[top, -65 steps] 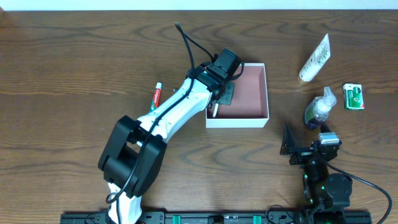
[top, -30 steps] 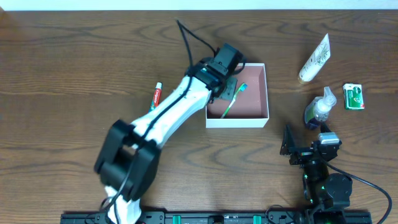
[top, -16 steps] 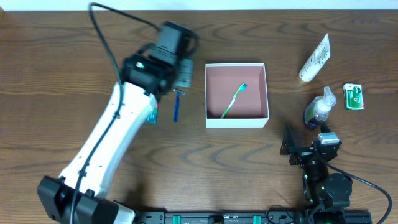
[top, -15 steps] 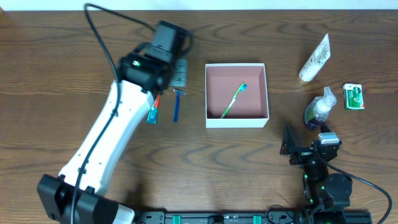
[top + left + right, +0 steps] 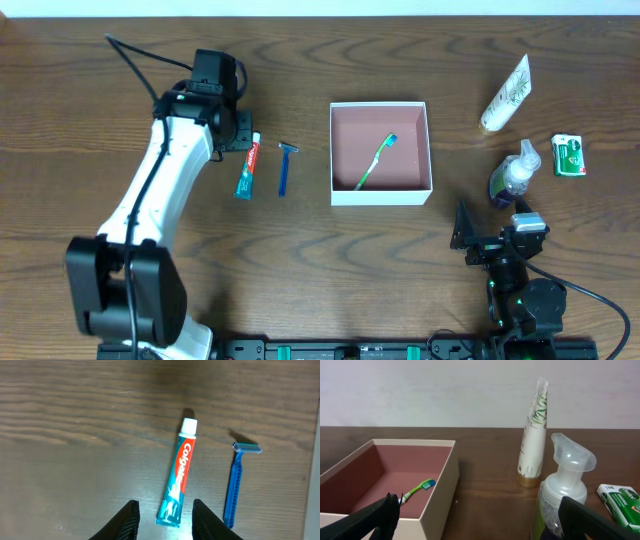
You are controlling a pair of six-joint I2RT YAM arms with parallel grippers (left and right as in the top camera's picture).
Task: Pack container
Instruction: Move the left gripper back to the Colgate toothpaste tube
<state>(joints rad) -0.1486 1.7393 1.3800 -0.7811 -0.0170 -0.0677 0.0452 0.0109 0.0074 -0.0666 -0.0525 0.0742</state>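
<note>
The container [image 5: 380,194], a shallow white-walled box with a pink inside, sits mid-table and holds a green toothbrush [image 5: 376,161]. To its left lie a blue razor [image 5: 285,168] and a red-and-teal toothpaste tube [image 5: 247,167], both flat on the wood. My left gripper [image 5: 235,130] hovers at the tube. In the left wrist view it [image 5: 164,525] is open, and the tube's [image 5: 178,472] crimped end lies between the fingertips, untouched, with the razor [image 5: 234,487] to the right. My right gripper [image 5: 490,235] rests open at the front right, facing the container [image 5: 437,495] and toothbrush [image 5: 417,488].
At the right stand a cream tube [image 5: 507,93], a clear pump bottle [image 5: 512,175] and a small green packet [image 5: 568,155]. The right wrist view has the bottle [image 5: 565,490] close by, with the tube [image 5: 534,435] and packet [image 5: 620,502] behind.
The toothbrush was left in the container. My left arm then swung left past the razor and now hangs over the toothpaste tube. The right arm has not moved.
</note>
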